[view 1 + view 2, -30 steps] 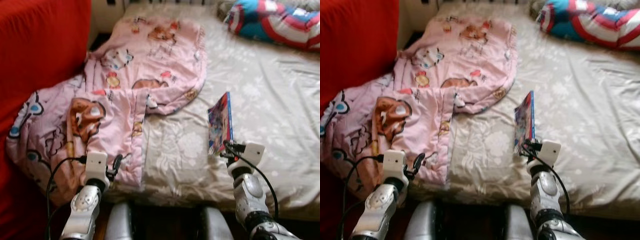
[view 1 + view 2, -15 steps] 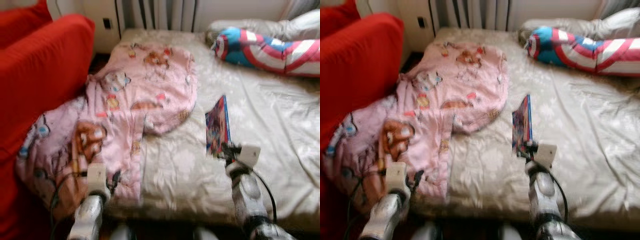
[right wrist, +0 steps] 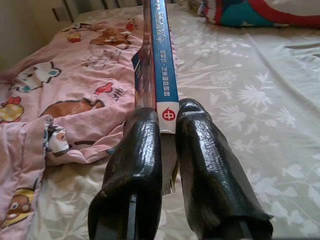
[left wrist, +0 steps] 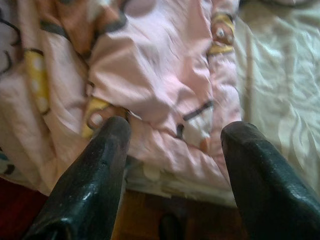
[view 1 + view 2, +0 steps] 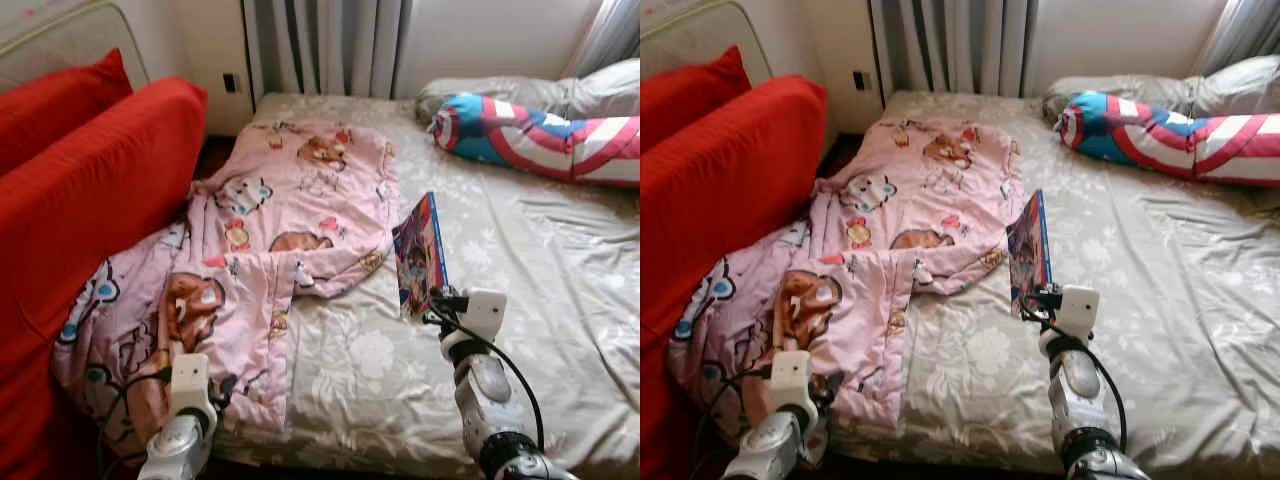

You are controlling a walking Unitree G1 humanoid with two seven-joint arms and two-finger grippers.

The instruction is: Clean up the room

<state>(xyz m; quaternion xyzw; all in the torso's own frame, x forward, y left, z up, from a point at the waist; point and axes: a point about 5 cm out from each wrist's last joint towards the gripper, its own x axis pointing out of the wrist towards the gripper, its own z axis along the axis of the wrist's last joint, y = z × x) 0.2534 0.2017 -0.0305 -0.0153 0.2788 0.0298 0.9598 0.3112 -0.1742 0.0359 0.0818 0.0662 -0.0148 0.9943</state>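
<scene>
Thin, stiff blue-spined picture book (image 3: pixel 161 65) stood upright above the beige floral bed (image 5: pixel 540 260), pinched at its lower edge by the right tool (image 3: pixel 169 131); probably light, liable to pivot. Left tool (image 4: pixel 175 145) hung open over the pink cartoon blanket (image 5: pixel 270 230).

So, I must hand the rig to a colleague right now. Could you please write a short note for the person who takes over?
Right gripper: shut on the book, held upright on edge above the bed.
Left gripper: open, holding nothing, low at the near edge of the bed, over the pink blanket.
Things: the pink blanket lies crumpled across the bed's left side, reaching the red sofa; a striped pillow lies at the far end of the bed.
Done: book picked up.
Left: put the book away somewhere; the blanket is not yet tidied.
</scene>
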